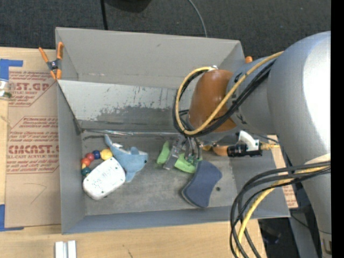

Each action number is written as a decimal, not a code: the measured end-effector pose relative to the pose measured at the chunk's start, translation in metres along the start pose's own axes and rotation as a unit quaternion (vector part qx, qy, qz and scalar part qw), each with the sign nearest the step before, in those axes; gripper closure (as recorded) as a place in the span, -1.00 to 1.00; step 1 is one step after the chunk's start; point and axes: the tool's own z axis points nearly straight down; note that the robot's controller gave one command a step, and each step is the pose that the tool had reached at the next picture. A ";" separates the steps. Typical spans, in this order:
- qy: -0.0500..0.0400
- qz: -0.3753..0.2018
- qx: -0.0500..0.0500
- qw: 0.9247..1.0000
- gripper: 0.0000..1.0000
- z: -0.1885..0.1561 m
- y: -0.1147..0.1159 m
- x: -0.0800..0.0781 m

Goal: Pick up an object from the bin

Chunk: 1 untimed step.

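Camera view has the gripper (185, 152) lowered to the bin floor right of centre, its tip set among bright green plastic. Its metal tip blends with the grey floor, so I cannot tell whether it is spread or pinched together, nor whether anything sits between.

One green piece (163, 154) stands tilted just to its left, and a second green piece (184, 165) lies touching its lower edge. They may be a single toy parted by the tip; I cannot tell. By position, this green plastic looks like the pick target, since it lies directly under the tool.

A dark blue soft pouch (202, 183) lies just below and right, close enough to be snagged on the way up. Farther left, well apart, a light blue plush sea animal (130, 159) leans over a white rounded device (104, 179), with small coloured beads (90, 160) beside them against the left wall.

The orange wrist cover (212, 98) and looped yellow and black cables (183, 98) hang above the tool. The arm comes down steeply, likely to clear the bin (134, 52) wall.
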 end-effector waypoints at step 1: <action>0.003 -0.004 0.001 1.000 1.00 -0.027 0.000 0.000</action>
